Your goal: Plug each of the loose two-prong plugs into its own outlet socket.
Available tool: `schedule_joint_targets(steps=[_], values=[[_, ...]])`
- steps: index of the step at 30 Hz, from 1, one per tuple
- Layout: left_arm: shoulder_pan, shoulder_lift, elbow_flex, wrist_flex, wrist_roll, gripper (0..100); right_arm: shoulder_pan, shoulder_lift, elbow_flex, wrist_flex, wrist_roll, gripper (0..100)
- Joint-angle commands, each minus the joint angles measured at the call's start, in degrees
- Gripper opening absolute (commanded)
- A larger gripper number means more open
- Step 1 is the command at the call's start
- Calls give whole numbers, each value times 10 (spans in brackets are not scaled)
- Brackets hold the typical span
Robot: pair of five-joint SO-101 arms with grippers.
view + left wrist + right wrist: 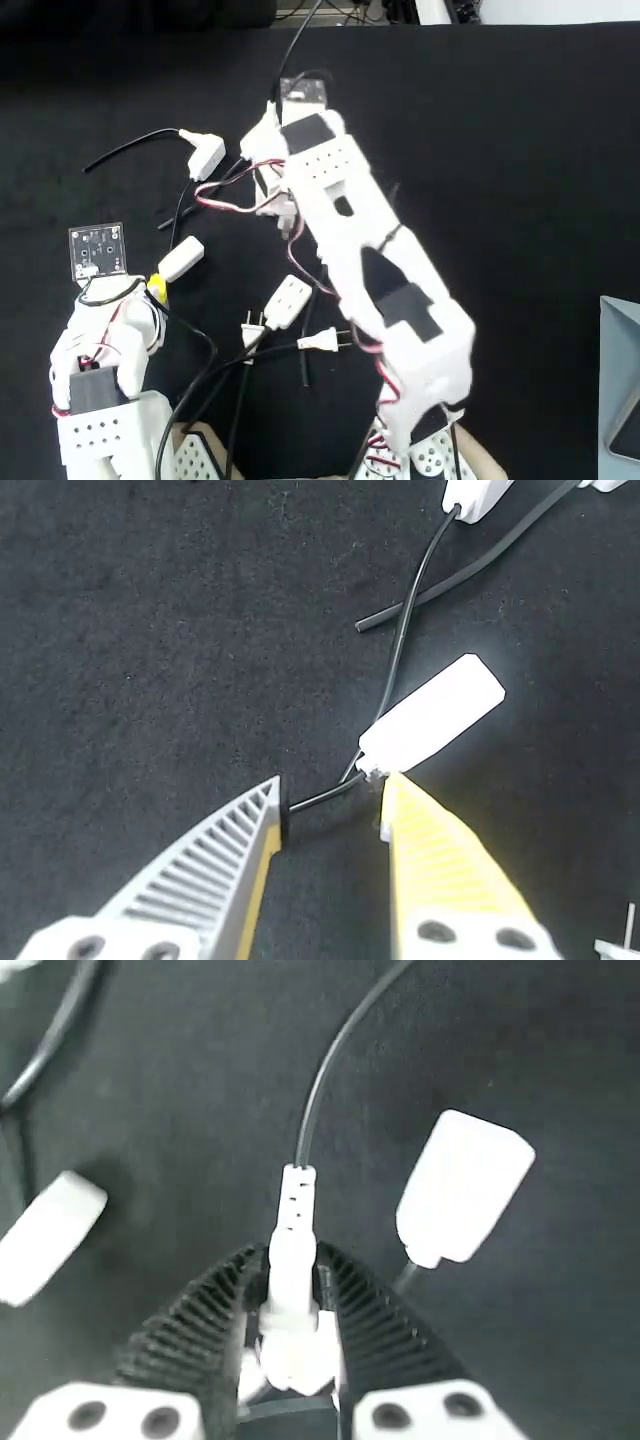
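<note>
My right gripper [292, 1260] is shut on a white two-prong plug [294, 1210], whose black cable runs away from it. A white outlet socket [465, 1188] lies close beside the plug, and another socket [48, 1237] lies off to the other side. The right arm [340, 200] stretches over the table's middle toward the back. My left gripper [330, 800] stands open, its yellow fingertip [400, 800] almost against a white socket [432, 723] [181, 259], with a black cable [320, 800] between the tips. Two loose plugs [252, 327] [325, 342] lie beside a third socket [288, 300].
A socket with its cable [205, 155] lies at the back left. Black cables [195, 385] cross the black cloth between the arms. A grey box [620, 380] stands at the right edge.
</note>
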Motion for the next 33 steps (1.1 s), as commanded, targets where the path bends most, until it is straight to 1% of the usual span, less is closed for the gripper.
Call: schedule_joint_targets(steps=[1,4,7,9,13,17,21,28,33], values=[[-4,-5,-22,-42,0,170,-20,-112,-9,44,64,11],[1,-5,-34,-82,13,170,-35,-185,25,51,105,11],[1,-5,-41,-126,84,170,-47,-256,83,47,161,11],[2,-5,-40,-157,126,170,-58,-300,124,47,185,11],[12,-5,-40,-207,168,170,-87,-385,194,46,239,11],[75,-5,-38,-236,175,170,-101,-466,272,2,276,11],[142,-5,-44,-236,175,170,-106,-542,378,-69,315,11],[210,-5,-65,-232,175,170,-107,-648,544,-207,318,11],[253,-5,-83,-231,175,170,-118,-692,616,-250,318,11]])
